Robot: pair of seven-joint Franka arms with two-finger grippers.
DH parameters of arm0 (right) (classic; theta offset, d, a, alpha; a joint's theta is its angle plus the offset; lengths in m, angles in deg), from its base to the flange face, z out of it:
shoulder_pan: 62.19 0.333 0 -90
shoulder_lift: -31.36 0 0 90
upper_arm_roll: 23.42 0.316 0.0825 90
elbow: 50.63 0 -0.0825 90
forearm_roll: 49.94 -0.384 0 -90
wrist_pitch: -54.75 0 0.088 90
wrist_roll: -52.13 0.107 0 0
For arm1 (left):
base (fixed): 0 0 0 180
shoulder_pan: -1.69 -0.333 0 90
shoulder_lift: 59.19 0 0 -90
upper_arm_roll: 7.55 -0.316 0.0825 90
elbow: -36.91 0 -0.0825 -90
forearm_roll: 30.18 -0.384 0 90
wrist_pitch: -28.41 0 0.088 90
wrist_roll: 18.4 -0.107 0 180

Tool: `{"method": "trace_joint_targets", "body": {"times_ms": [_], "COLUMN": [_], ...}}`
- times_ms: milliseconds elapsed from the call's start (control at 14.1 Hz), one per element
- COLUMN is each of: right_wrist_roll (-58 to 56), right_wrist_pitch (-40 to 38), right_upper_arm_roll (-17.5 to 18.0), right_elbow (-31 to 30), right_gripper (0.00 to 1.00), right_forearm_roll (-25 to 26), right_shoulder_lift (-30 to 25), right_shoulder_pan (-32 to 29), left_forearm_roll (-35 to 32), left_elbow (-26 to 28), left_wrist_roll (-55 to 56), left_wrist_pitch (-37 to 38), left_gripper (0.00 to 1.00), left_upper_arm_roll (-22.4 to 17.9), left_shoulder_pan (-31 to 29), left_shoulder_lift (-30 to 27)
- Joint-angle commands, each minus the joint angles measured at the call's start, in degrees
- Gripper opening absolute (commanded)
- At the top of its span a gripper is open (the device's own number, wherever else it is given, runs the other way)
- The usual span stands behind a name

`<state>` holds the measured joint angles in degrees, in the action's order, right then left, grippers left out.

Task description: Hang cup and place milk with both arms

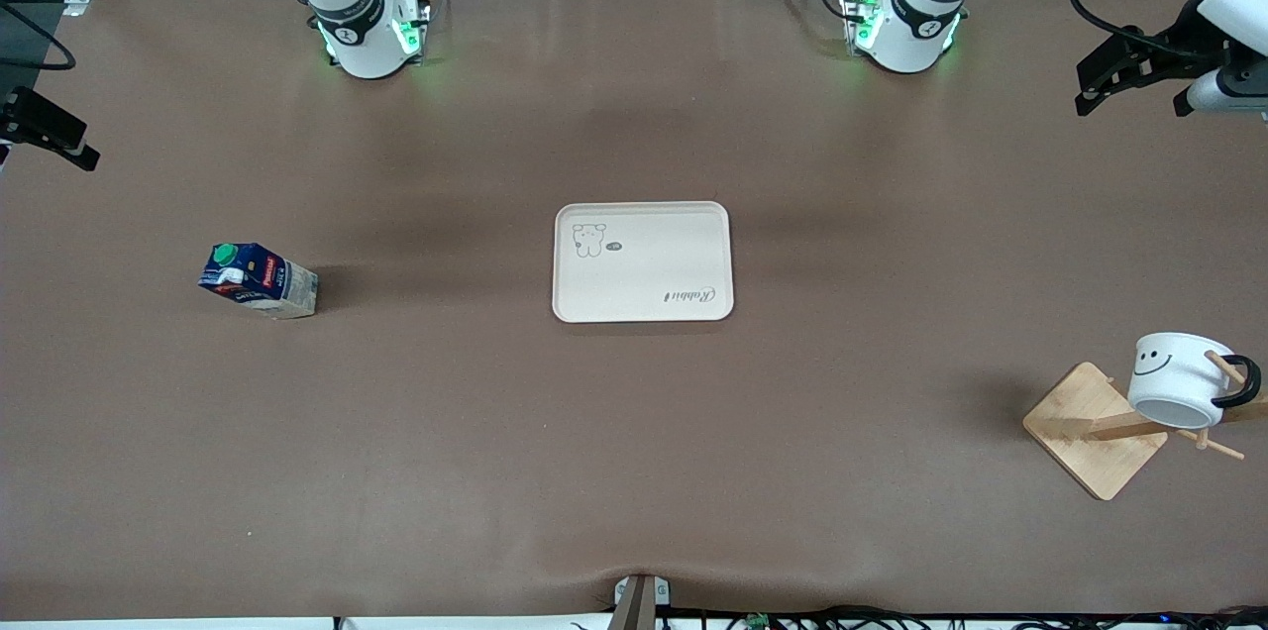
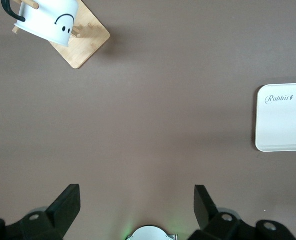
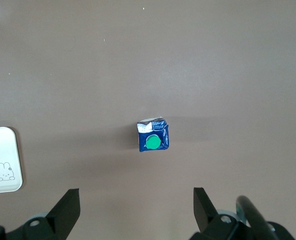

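The cup (image 1: pixel 1179 377), a white mug with a black handle and smiley face, hangs by its handle on a peg of the wooden rack (image 1: pixel 1090 432) at the left arm's end of the table. It also shows in the left wrist view (image 2: pixel 50 20). The milk (image 1: pixel 258 280), a dark blue carton with a green cap, stands on the table toward the right arm's end and shows in the right wrist view (image 3: pixel 153 136). My left gripper (image 2: pixel 137 192) (image 1: pixel 1129 85) is open and empty, high over the table near its arm's base. My right gripper (image 3: pixel 137 195) is open and empty, high over the milk's end.
A pale tray (image 1: pixel 642 262) with a rabbit drawing lies in the middle of the table, empty; its edge shows in both wrist views (image 2: pixel 283 120) (image 3: pixel 3 165). Brown table (image 1: pixel 634 472) all around. Arm bases stand along the edge farthest from the front camera.
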<state>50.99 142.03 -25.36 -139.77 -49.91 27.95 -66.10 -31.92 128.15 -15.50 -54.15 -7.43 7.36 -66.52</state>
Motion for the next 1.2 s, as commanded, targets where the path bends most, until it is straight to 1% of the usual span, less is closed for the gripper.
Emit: {"method": "trace_joint_targets", "body": {"times_ms": [0,354,779,1133], "right_wrist_roll": [1.31,1.23,1.23,1.14], "right_wrist_pitch": [-1.06,-0.62,-0.71,-0.8], "right_upper_arm_roll": [0.45,0.54,0.54,0.45], "right_elbow": [0.1,0.45,1.6,1.6], "right_gripper": [1.0,1.0,1.0,1.0], "right_forearm_roll": [0.76,1.03,1.03,1.03], "right_shoulder_lift": [-0.45,-0.45,-0.36,0.07], "right_shoulder_pan": [-0.93,-0.84,-1.02,-1.55], "left_forearm_roll": [0.6,0.6,0.42,0.33], "left_elbow": [0.34,0.34,-2.2,-2.29], "left_wrist_roll": [-0.45,-0.53,-0.09,-0.01], "left_wrist_pitch": [-0.32,-0.24,-0.24,0.03], "left_gripper": [1.0,1.0,1.0,1.0], "left_upper_arm_roll": [-0.3,-0.3,-0.39,-0.3], "left_shoulder_pan": [-0.04,-0.04,-0.13,0.04], "left_shoulder_lift": [-0.75,-0.75,0.21,0.3]}}
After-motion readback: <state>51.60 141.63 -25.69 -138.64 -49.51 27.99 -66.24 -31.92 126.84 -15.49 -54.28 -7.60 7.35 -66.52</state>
